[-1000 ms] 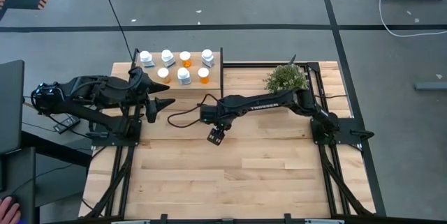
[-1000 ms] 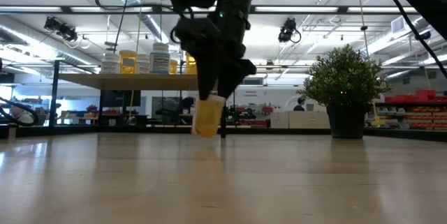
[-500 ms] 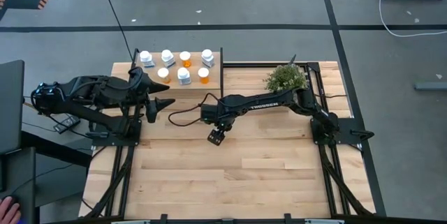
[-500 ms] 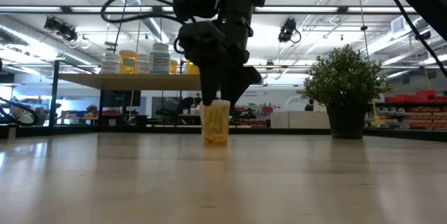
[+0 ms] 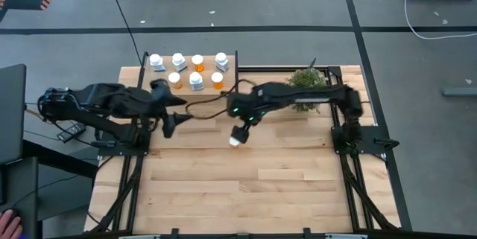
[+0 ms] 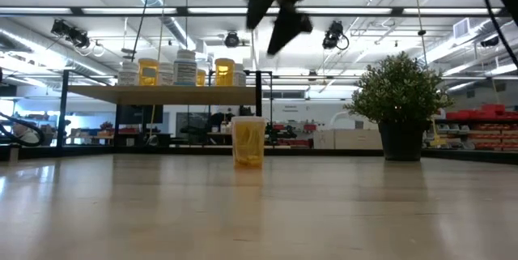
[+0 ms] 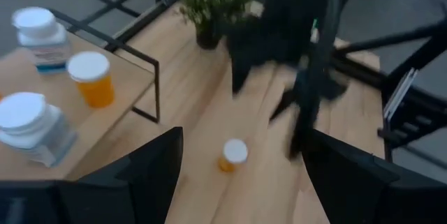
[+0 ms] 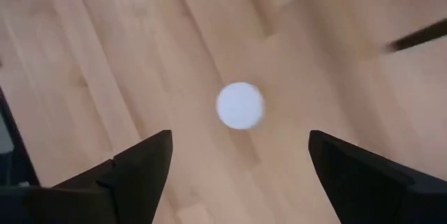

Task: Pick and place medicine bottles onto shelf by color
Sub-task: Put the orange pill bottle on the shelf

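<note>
Fingers of the right gripper (image 8: 237,161): spread wide, gripping nothing, hanging directly above one orange bottle (image 6: 248,141).

Item beneath those fingers: orange bottle, white cap up, upright on the tabletop (image 5: 261,187), clear of both fingertips and free-standing; not on the shelf.

Fingers of the left gripper (image 7: 241,172): parted, empty, aimed toward that same bottle, which stands ahead of them and a little apart.

Behind and to one side of the left fingers: shelf (image 5: 209,90), a raised light-wood platform with a black divider (image 5: 237,71) at its edge.

On the shelf, counted from overhead: seven medicine bottles (image 5: 196,81), four white-bodied and three orange, white and orange standing mixed in two loose rows. Grouping by colour cannot be confirmed.

Beyond the right gripper: potted plant (image 5: 305,83), untouched.

Status, by judgement: seven placed, one orange bottle remaining on the table. The next grasp looks likely to fall to the left gripper, followed by placement beside the other orange bottles.
</note>
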Action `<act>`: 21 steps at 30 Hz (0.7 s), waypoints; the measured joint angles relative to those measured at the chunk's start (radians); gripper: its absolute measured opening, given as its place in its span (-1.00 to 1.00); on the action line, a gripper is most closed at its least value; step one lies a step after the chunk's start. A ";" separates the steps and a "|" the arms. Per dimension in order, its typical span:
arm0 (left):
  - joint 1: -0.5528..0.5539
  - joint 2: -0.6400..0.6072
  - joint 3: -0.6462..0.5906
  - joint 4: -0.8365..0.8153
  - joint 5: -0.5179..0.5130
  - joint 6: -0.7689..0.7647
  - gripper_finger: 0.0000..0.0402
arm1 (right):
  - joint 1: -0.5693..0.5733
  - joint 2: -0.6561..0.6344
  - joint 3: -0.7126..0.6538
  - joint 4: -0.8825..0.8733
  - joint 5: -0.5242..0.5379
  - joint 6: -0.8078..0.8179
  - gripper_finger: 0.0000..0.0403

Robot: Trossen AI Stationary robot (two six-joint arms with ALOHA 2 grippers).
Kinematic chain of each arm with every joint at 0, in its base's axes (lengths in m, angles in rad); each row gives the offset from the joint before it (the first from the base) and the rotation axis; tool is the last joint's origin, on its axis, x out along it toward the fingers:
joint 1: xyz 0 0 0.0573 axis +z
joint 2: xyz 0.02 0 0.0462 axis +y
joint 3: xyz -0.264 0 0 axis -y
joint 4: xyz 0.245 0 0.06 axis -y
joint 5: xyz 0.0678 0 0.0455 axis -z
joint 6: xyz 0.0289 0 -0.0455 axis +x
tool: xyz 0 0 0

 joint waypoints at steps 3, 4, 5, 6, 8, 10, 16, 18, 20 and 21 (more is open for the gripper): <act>-0.009 0.048 0.000 0.004 0.013 0.013 0.46 | 0.000 -0.092 0.000 -0.068 0.078 -0.013 0.70; -0.010 0.069 0.000 0.008 0.020 0.022 0.46 | 0.000 -0.121 0.000 -0.087 0.110 -0.019 0.70; -0.012 0.092 0.000 0.009 0.033 0.033 0.46 | 0.000 -0.149 -0.001 -0.105 0.140 -0.030 0.70; -0.012 0.117 0.000 0.013 0.043 0.044 0.46 | 0.000 -0.178 -0.006 -0.116 0.168 -0.042 0.70; -0.012 0.174 0.000 0.026 0.068 0.067 0.46 | 0.000 -0.232 -0.022 -0.130 0.229 -0.053 0.70; -0.011 0.234 0.000 0.065 0.101 0.101 0.46 | 0.000 -0.284 -0.035 -0.131 0.275 -0.051 0.70; 0.026 0.425 0.000 0.192 0.254 0.124 0.52 | 0.014 -0.409 -0.037 -0.153 0.349 0.005 0.70; 0.046 0.486 0.000 0.187 0.294 0.133 0.57 | 0.025 -0.440 -0.038 -0.167 0.367 0.030 0.70; 0.065 0.543 0.000 0.199 0.337 0.147 0.63 | 0.037 -0.469 -0.038 -0.175 0.389 0.048 0.70; 0.073 0.566 0.000 0.214 0.348 0.149 0.66 | 0.043 -0.478 -0.038 -0.180 0.403 0.053 0.70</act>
